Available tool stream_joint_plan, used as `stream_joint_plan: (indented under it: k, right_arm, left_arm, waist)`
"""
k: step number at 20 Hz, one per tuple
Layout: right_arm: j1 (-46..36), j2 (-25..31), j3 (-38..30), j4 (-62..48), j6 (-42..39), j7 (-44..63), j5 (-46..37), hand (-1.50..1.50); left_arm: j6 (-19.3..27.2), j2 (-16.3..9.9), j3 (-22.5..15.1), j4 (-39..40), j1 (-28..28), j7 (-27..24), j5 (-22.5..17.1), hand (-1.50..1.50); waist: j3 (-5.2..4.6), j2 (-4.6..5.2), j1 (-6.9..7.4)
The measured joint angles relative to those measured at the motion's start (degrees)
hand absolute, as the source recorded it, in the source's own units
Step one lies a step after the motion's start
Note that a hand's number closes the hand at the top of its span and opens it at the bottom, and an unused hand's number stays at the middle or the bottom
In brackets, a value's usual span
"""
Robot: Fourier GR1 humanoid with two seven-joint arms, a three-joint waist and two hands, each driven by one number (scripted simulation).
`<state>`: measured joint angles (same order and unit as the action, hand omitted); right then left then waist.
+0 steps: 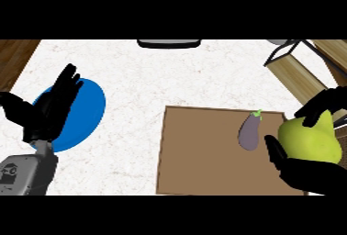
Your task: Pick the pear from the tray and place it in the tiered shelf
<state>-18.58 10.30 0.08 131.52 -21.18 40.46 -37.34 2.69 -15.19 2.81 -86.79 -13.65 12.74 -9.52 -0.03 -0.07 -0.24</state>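
Head view showed my right hand at the picture's right edge, its fingers and thumb curled round the pear, so I had it grasped. The pear sat in that hand over the right end of the brown tray; whether it was lifted free or touching the tray I could not tell. Just beside it, on the tray, lay a purple eggplant, close to the pear but apart from it. Beyond, at the upper right corner, the wooden boards and dark frame of the tiered shelf came into view, near my hand but not yet reached.

My left hand rested released, fingers straight and upward, over a blue plate on the white worktop, well apart from the tray.

I judged the pick done or nearly so; carrying the pear across to the shelf and setting it down remained. I could read no brand, label or writing anywhere.
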Motion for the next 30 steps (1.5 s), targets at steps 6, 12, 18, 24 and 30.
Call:
stream_joint_plan:
  k: [6,12,18,24,30]
  right_arm:
    - [-5.84,6.88,-13.72,-6.06,-3.02,-0.13,6.93,1.5]
    - [-9.03,13.81,-24.32,-17.51,-3.22,-5.15,11.84,1.5]
    - [-10.03,18.92,-31.22,-30.82,-0.14,-13.91,13.8,1.5]
    - [-7.66,22.99,-35.4,-42.23,2.67,-25.1,14.79,1.5]
    - [-8.57,27.84,-36.62,-55.4,4.8,-34.85,15.6,1.5]
  left_arm:
    - [-1.01,-0.28,0.86,-0.16,-0.12,0.28,-0.18,0.0]
    - [-0.8,0.87,0.59,0.21,0.45,-0.89,1.0,0.0]
    - [-1.07,1.09,0.94,1.4,-1.01,-0.6,1.6,0.0]
    - [-1.28,1.63,1.47,1.51,-1.84,0.03,1.61,0.0]
    - [-2.34,1.55,2.2,0.8,-0.93,-0.03,1.61,0.0]
  waist:
    - [0.01,0.03,0.12]
    - [0.03,0.08,0.24]
    - [0.05,0.16,0.36]
    - [0.05,0.15,0.35]
    - [0.06,0.15,0.52]
